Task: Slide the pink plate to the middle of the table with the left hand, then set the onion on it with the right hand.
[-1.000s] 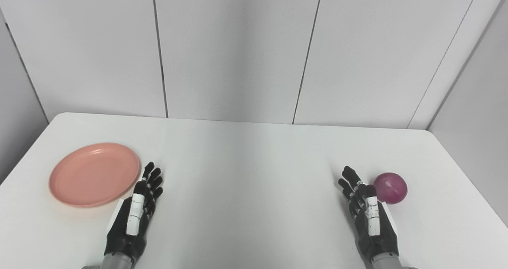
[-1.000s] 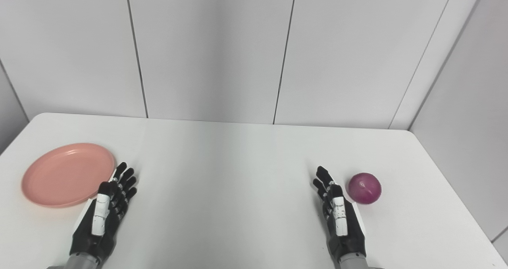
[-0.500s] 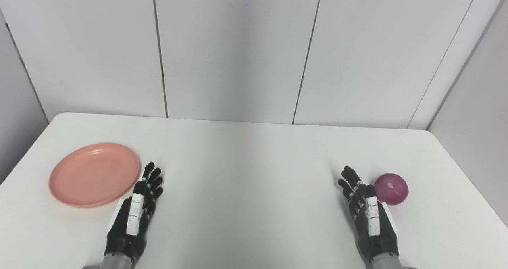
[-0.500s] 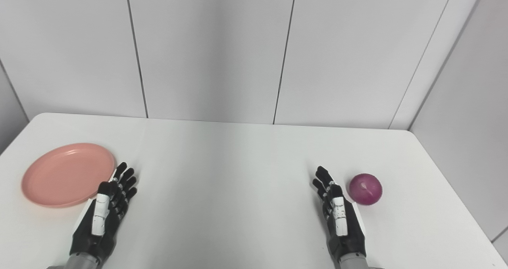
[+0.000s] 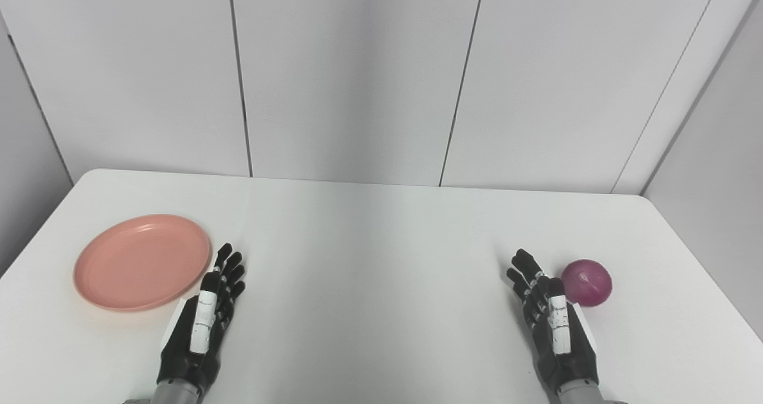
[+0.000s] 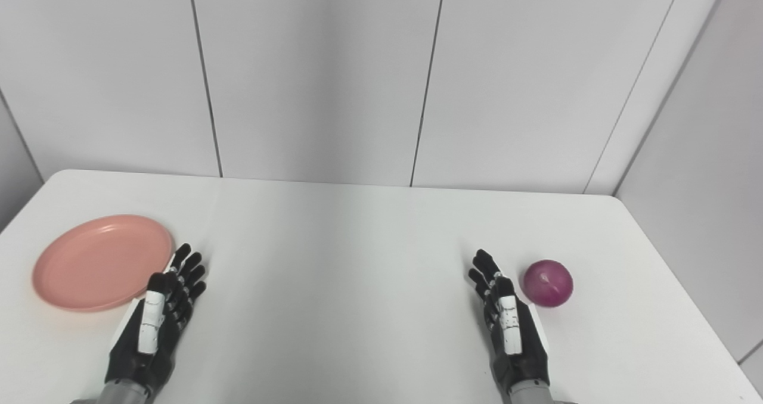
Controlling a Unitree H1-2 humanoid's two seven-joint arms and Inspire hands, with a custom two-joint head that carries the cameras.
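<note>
The pink plate (image 5: 142, 261) lies flat on the white table (image 5: 369, 255) at the left side. My left hand (image 5: 202, 322) rests near the front edge just right of the plate's rim, fingers stretched out and apart, holding nothing. A purple-red onion (image 5: 586, 282) sits on the table at the right. My right hand (image 5: 551, 323) lies just left of the onion, a small gap between them, open and empty with fingers extended.
Grey wall panels (image 5: 357, 76) stand behind the table's far edge. The table's right edge (image 5: 709, 285) runs well to the right of the onion. A broad bare stretch of tabletop lies between the two hands.
</note>
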